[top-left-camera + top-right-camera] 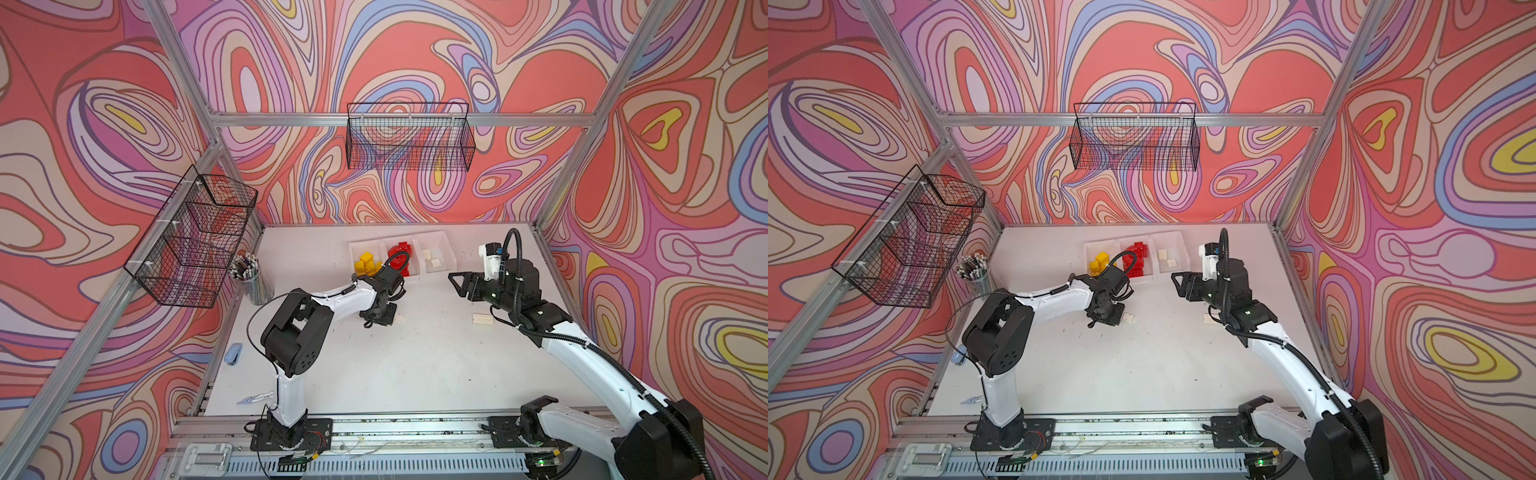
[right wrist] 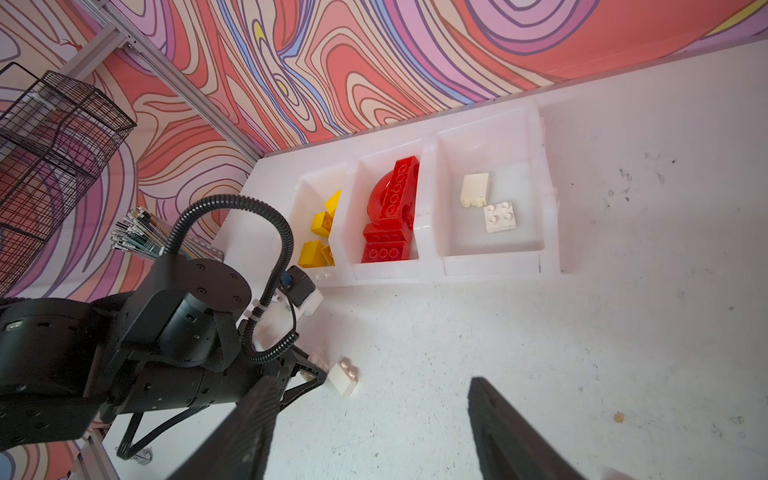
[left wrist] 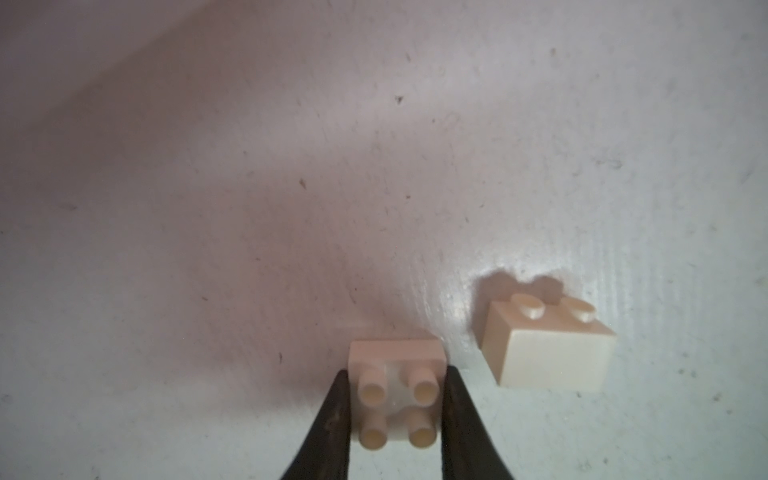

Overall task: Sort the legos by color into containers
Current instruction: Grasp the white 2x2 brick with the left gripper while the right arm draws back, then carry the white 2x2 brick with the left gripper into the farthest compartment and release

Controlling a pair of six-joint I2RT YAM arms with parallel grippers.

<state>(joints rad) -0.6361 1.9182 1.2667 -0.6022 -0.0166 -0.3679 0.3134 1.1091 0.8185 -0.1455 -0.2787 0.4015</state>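
Note:
My left gripper (image 3: 397,376) is shut on a small white lego (image 3: 395,399) whose four studs face the wrist camera; it is low over the table in both top views (image 1: 378,320) (image 1: 1105,318). A second white lego (image 3: 548,349) (image 2: 345,376) lies just beside it, untouched. A flat white lego (image 1: 482,319) lies by my right arm. My right gripper (image 1: 455,282) (image 2: 372,384) hangs open and empty in front of the containers (image 1: 428,237) (image 2: 490,264). Their row holds yellow legos (image 2: 318,232), red legos with the arch (image 2: 395,195), and two white legos (image 2: 498,216).
A clear cup of pencils (image 1: 251,276) stands at the table's left edge, under a black wire basket (image 1: 195,241). Another wire basket (image 1: 409,137) hangs on the back wall. A small blue item (image 1: 233,353) and a metal tool (image 1: 255,399) lie front left.

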